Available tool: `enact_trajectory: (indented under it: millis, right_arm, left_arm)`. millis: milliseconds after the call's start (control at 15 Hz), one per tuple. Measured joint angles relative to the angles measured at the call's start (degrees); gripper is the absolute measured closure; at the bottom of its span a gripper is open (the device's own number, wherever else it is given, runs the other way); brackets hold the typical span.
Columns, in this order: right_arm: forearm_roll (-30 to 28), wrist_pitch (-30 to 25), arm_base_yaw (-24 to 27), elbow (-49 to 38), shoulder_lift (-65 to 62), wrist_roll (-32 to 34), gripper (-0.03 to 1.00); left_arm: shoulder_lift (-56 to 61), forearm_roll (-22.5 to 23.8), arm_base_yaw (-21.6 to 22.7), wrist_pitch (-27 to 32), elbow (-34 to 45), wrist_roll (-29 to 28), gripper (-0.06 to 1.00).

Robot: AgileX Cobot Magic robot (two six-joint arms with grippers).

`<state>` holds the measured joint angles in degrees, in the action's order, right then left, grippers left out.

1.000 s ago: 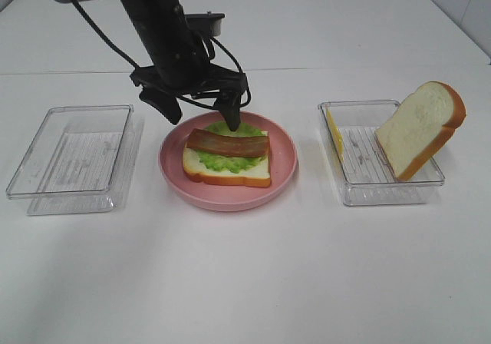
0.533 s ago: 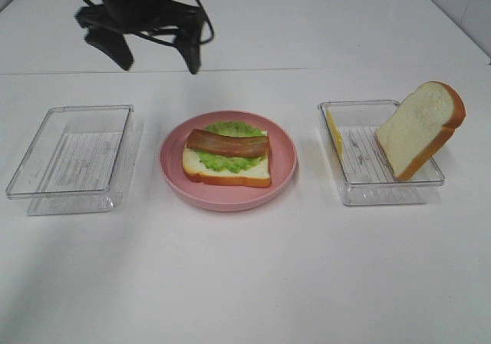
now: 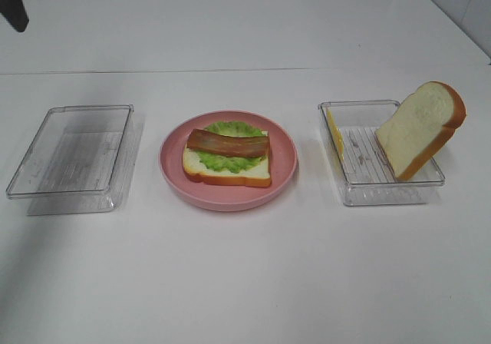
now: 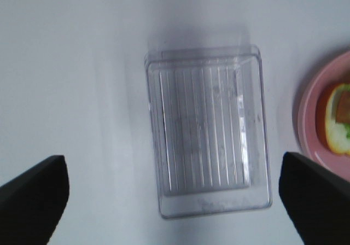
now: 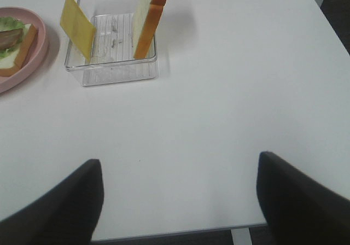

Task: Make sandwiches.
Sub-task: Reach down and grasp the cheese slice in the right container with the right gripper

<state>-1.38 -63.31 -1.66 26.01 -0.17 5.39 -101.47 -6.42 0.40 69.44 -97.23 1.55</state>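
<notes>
We found the sandwich point(image 3: 228, 160) on the pink plate point(image 3: 285, 156), meat uppermost. Left gripper point(image 4: 174, 163) and right gripper point(image 5: 179, 163) both gaped, empty. Cheese point(image 5: 78, 26) leaned in the right tray point(image 5: 117, 73); we judged it next: pinch its flat faces, lift clear of the wall.

2 clear trays point(image 3: 73, 160) point(image 3: 360, 167), 1 pink plate point(image 3: 284, 160), 2 bread slices point(image 3: 226, 176) point(image 3: 418, 129), 1 lettuce leaf point(image 3: 230, 127), 1 meat strip point(image 3: 228, 143), 1 cheese square point(image 3: 334, 133)
</notes>
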Motion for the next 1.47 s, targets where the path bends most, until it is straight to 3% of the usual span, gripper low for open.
enact_trajectory:
  millis: [67,533,867,1133,1467]
  right_arm:
    - [0.0,0.0,0.0,0.0,0.0,0.0,0.21]
    - [0.0,0.0,0.0,0.0,0.0,0.0,0.21]
    - [0.0,0.0,0.0,0.0,0.0,0.0,0.21]
    - [0.0,0.0,0.0,0.0,0.0,0.0,0.21]
    - [0.0,0.0,0.0,0.0,0.0,0.0,0.21]
  left_arm:
    - [11.29,0.23,0.0,-0.06,12.55,0.17,-0.02]
    - [58.96,1.6,0.0,0.0,45.72,0.29,-0.02]
    - [89.38,5.84,0.0,-0.11,57.87,0.29,-0.02]
    - [100.38,5.84,0.0,-4.53,64.86,-1.55,-0.02]
    - [101.76,5.84,0.0,-7.1,67.44,-2.12,-0.02]
